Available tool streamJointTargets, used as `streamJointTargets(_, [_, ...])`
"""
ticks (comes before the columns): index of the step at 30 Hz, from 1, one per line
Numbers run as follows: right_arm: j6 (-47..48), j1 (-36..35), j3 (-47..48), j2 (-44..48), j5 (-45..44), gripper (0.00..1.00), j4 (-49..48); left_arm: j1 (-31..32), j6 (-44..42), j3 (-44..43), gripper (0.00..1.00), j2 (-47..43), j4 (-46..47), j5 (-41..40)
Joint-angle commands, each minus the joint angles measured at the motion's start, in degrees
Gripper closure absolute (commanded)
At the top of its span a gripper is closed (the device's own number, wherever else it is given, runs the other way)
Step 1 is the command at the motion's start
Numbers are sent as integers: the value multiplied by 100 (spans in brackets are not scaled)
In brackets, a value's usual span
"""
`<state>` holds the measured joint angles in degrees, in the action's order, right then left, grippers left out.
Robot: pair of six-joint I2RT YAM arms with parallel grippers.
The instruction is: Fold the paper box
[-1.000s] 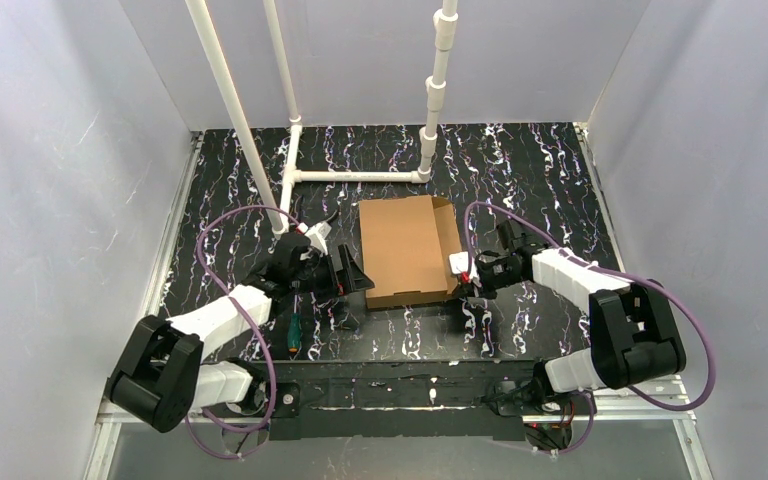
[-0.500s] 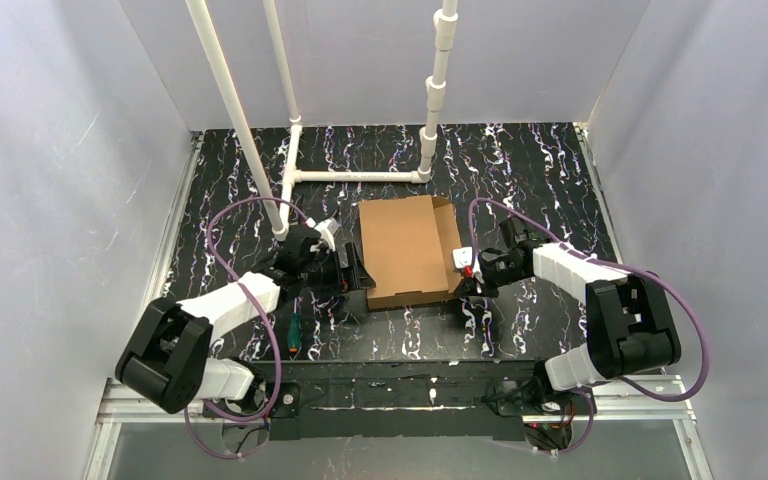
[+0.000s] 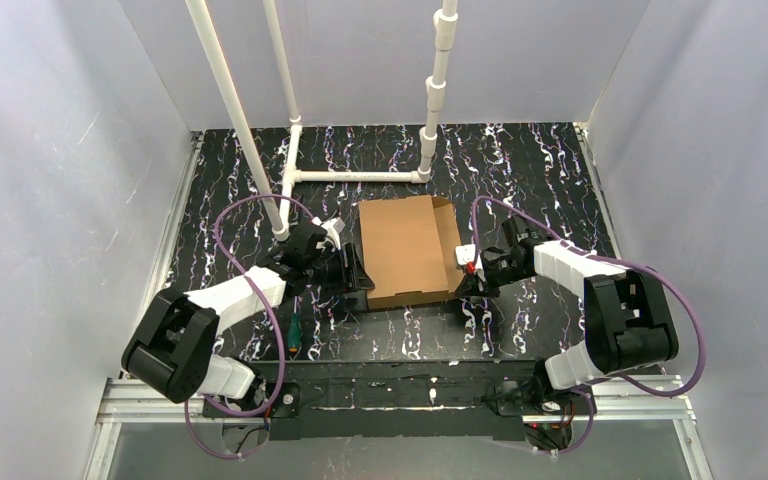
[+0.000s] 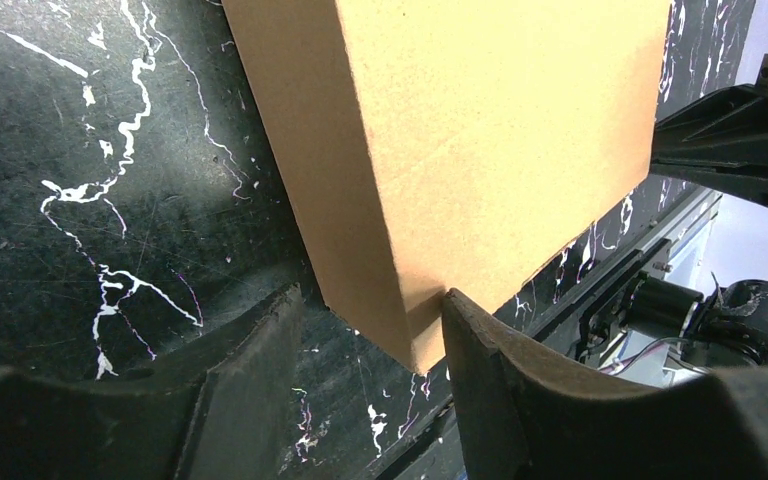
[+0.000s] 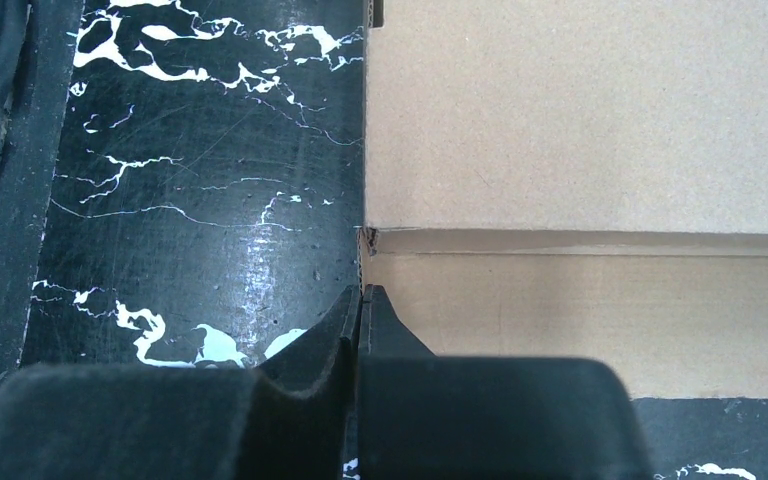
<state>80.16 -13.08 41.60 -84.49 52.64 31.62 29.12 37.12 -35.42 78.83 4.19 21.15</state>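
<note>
Centre frame: paper box (image 3: 408, 250) lies flat. Left gripper (image 4: 370, 312), jaws apart, straddles its lower-left corner. Right gripper (image 5: 360, 300), jaws pressed together, tips meet its right edge.

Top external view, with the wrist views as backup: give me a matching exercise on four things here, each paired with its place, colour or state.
Things:
1. paper box
2. left end effector
3. right end effector
4. small tool

Descriptions:
A. fingers closed together, tips at the box's right edge
B. green with an orange end, lying apart from the box
C. fingers apart, either side of the box's near-left corner
D. brown, lying flat between the two end effectors

Pairs: 1-D, 2-C, 3-A, 4-B
</note>
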Motion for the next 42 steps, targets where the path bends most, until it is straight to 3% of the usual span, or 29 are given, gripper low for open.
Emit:
streamJointTargets(1, [-7,90,124,-121,-231,99,342,5,-83,-1,50,169,-385,-286])
streamJointTargets(25, [-326,144,296,-397,-102,99,442,-3,-179,-207,52,376,-581,-122])
streamJointTargets(42, [-1016,-607,504,-157,-607,99,35,-3,-122,-272,53,438,-524,47])
